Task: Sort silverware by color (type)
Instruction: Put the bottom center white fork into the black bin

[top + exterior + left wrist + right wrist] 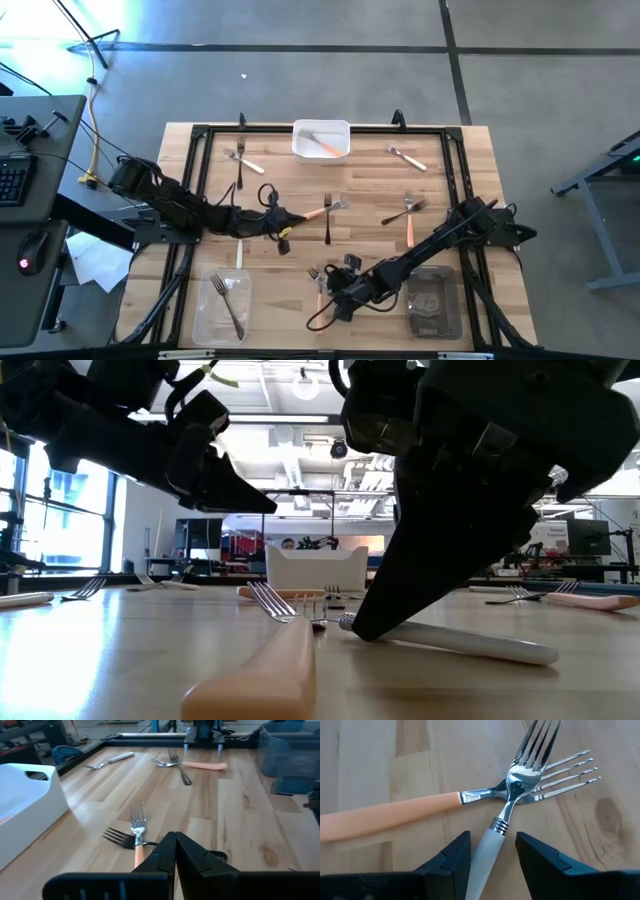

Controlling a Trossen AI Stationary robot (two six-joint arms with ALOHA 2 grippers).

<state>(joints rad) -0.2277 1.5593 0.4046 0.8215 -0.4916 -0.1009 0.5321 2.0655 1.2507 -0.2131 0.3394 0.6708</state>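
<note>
My overhead camera looks straight down on the whole table (470, 180). The low one sits at tabletop height, facing level across into the room. The right wrist camera hangs very close over two crossed forks (515, 790), which the low view also catches. The left wrist camera looks across the boards toward the table's right side.
</note>
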